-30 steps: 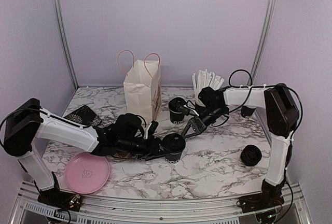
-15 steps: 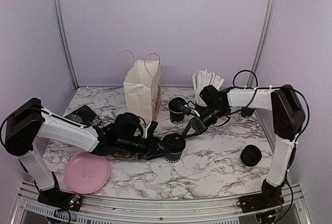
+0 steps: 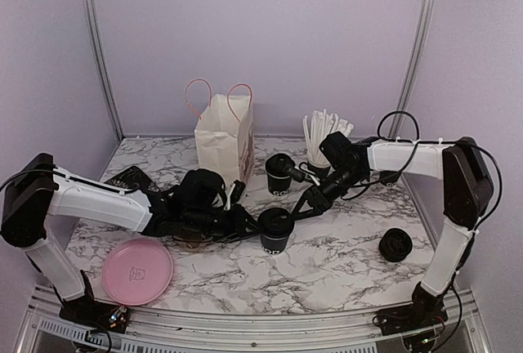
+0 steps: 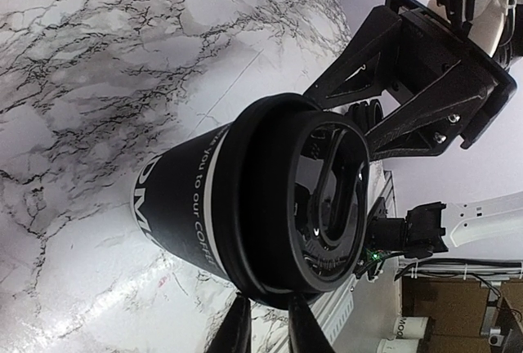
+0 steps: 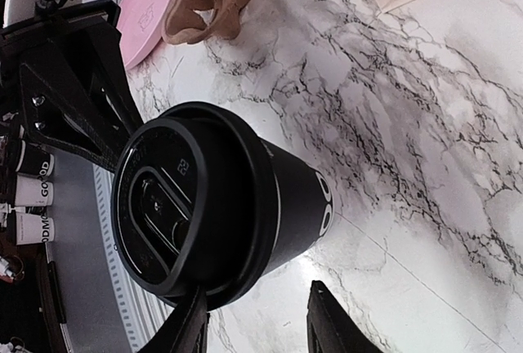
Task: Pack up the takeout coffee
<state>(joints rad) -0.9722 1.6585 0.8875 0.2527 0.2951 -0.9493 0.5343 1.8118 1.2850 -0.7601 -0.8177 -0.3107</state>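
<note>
The takeout coffee (image 3: 276, 233), a black cup with white lettering and a black lid, stands upright on the marble in front of the paper bag (image 3: 225, 142). It fills the left wrist view (image 4: 245, 206) and the right wrist view (image 5: 221, 214). My left gripper (image 3: 244, 223) lies low just left of the cup. Its fingers (image 4: 237, 330) stand close together with a thin strip of marble between them, their tips hidden behind the lid's rim. My right gripper (image 3: 304, 206) reaches in from the right, open (image 5: 261, 320), with the lid's rim overlapping one finger and only marble between the two.
A lidded black cup (image 3: 280, 173) and a cup of white straws (image 3: 323, 136) stand behind the coffee. A pink plate (image 3: 137, 271) lies at the front left. A loose black lid (image 3: 395, 244) lies at the right. Something tan and crumpled (image 5: 208, 2) lies under the left arm.
My left gripper's fingers have drawn closer together and the arm has shifted slightly back. The right arm has stretched out further, its gripper still by the lid. The cup has stayed put.
</note>
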